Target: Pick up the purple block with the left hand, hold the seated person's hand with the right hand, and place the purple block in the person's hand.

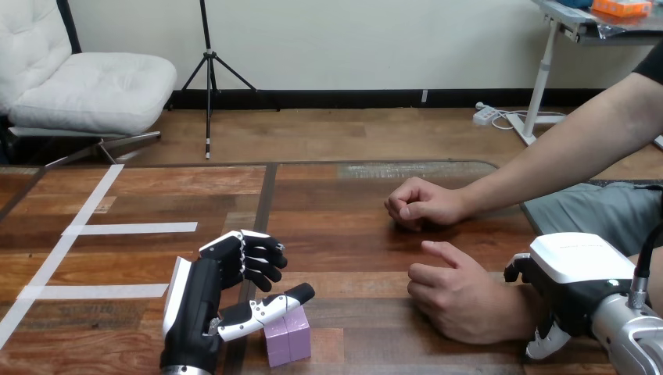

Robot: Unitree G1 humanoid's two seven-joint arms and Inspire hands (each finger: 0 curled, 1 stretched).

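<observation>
While the purple block (288,337) stands on the tabletop (344,234) close to its near edge, a little left of the middle, the left hand (205,301) lies just beside it on the side toward the left edge. Its thumb (270,306) stretches across the block's upper edge without touching it, but its fingers (258,262) are loosely bent and well clear of the block, so this hand is released and grasps nothing. Toward the near right corner the person's nearer hand (461,301) rests on the tabletop, loosely curled, well apart from the block. The right hand (578,266) is clasped on that hand's wrist (517,312), with machine fingers showing above and below it. The person's farther hand (422,205) rests as a fist nearer the far edge, and white tape strips (133,228) lie along the left part of the tabletop
</observation>
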